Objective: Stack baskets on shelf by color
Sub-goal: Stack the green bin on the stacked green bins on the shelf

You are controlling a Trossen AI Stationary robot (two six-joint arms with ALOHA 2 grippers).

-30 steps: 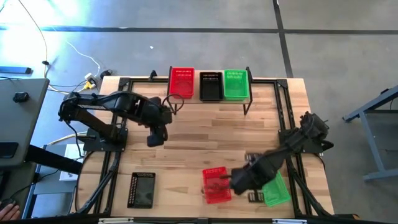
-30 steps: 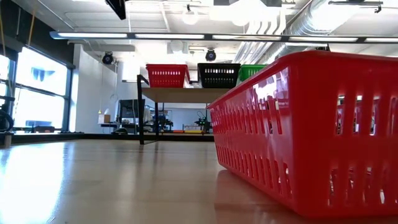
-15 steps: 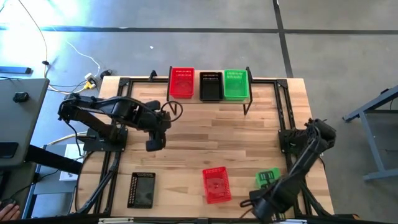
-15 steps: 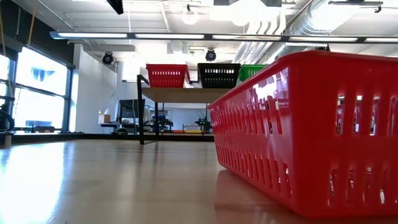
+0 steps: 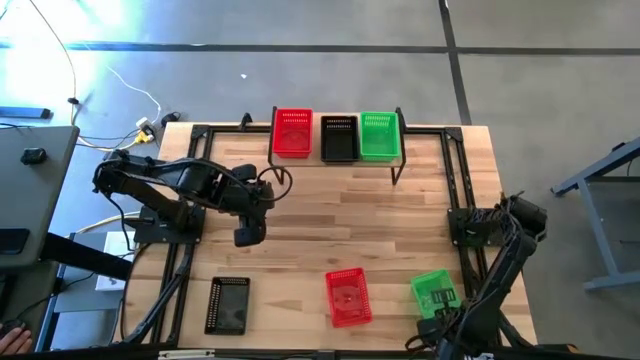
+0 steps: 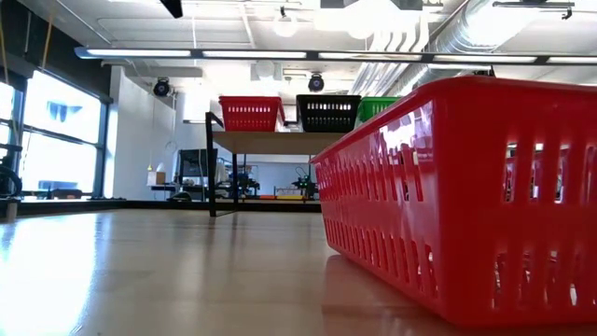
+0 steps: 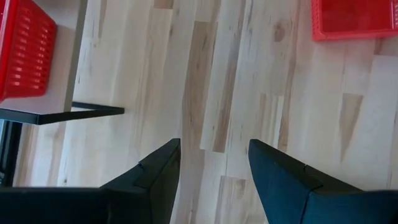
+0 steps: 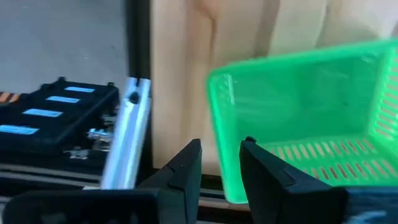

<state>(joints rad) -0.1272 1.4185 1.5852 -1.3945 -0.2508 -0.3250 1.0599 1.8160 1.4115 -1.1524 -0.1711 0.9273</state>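
Note:
In the high view the shelf (image 5: 338, 160) stands at the table's far edge and carries a red basket (image 5: 292, 132), a black basket (image 5: 339, 138) and a green basket (image 5: 378, 135). A black basket (image 5: 229, 305), a red basket (image 5: 348, 297) and a green basket (image 5: 434, 293) sit on the table near its near edge. My left gripper (image 5: 248, 232) hovers open over bare wood left of centre. My right gripper (image 5: 440, 328) is open at the near edge, its fingers on either side of the green basket's (image 8: 298, 118) near short wall. My right gripper (image 8: 221, 144) has one finger (image 8: 189, 163) outside and one finger (image 8: 255, 163) inside the green basket's near short wall (image 8: 222, 124), coming from above. I cannot tell whether either finger touches the wall. The basket sits flat on the table.
The black frame rail (image 8: 127, 130) and the table's near edge lie right beside my right gripper. In the low view the red basket (image 6: 466, 196) fills the right side, with the shelf (image 6: 280, 142) far behind. Bare wood lies between the shelf and the near baskets.
My right gripper has swung from between the red and green baskets on the table toward the near right corner and now stands at the green basket's near end. The green basket has turned a little on the table. My left gripper has drifted slightly toward the near edge.

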